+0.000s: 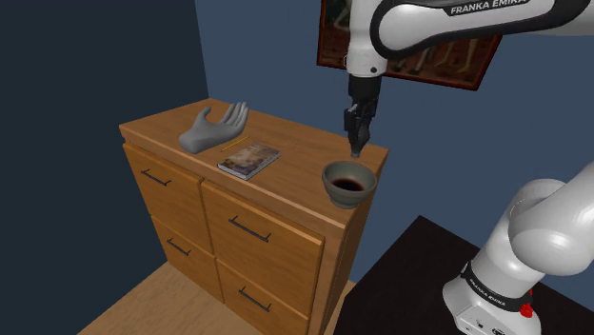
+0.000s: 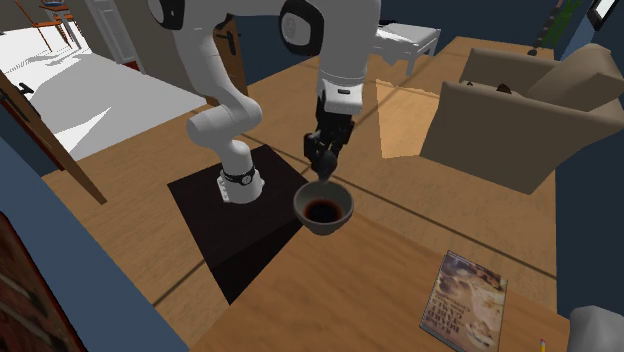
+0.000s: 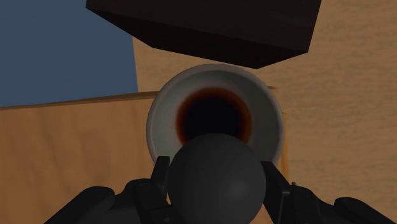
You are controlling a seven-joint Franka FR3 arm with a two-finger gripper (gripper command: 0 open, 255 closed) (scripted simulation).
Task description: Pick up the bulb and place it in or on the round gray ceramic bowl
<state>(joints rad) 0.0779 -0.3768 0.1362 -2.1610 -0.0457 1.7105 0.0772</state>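
We see the end effector [image 1: 356, 145] clamped on the bulb [image 3: 216, 179]. In the wrist view both black fingers [image 3: 159, 175] press its sides, and it renders as a dark grey ball, so no glass look. The bulb is off the dresser [image 1: 295, 143] and hangs in the air just above the round bowl [image 1: 343, 200], which is grey outside w/ a dark red-brown inside. The bowl sits at the dresser's corner nearest the stand [image 2: 235, 235]. In the shoulder view the fingertips sit over the bowl's far rim, not dead centre, and the second exterior view reads about the same. Step in hand, our call: transport is approx done and the release is next. To do it well, nudge the end effector sideways so the bulb is over the dark middle of the bowl, w/ the wrist kept vertical. Then lower until the bulb is inside the rim and spread the fingers only after that. A drop from up here could bounce the round thing off the rim and over the dresser edge to the floor, since the bowl is right at the corner. The grey hand sculpture [image 1: 214, 128] and the book [image 1: 249, 158] lie well apart from the bowl, so they're no obstacle. Lift straight up after release and don't clip the rim.
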